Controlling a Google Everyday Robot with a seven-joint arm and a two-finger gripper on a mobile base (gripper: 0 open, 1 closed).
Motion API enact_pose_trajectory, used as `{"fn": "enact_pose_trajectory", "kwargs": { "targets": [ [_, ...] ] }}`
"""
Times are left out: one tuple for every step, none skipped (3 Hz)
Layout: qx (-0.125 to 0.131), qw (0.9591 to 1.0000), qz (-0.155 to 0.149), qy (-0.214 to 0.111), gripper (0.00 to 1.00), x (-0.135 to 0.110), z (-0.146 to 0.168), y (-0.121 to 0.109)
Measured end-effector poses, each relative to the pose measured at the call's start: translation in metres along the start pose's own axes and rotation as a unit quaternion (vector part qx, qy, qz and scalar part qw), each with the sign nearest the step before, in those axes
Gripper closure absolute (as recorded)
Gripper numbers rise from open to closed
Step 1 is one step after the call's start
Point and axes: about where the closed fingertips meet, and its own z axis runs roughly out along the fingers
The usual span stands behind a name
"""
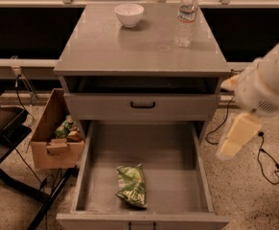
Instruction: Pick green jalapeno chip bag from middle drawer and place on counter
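My gripper (236,137) hangs at the right edge, and it's open and empty. The chip bag (132,186) lies lower centre in the drawer (148,145).

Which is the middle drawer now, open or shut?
Open: the drawer is pulled out, the bag lying on its floor. The tool hangs right of it.
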Motion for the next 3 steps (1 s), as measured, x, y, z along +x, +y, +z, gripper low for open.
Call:
{"fn": "enact_pose_trajectory", "kwargs": {
  "targets": [
    [-0.023, 0.9986, 0.025, -0.040, 0.00, 0.009, 0.071, 0.012],
    [-0.035, 0.9967, 0.037, -0.063, 0.00, 0.014, 0.137, 0.020],
    [-0.039, 0.9941, 0.065, -0.077, 0.00, 0.024, 0.198, 0.020]
  ]
}}
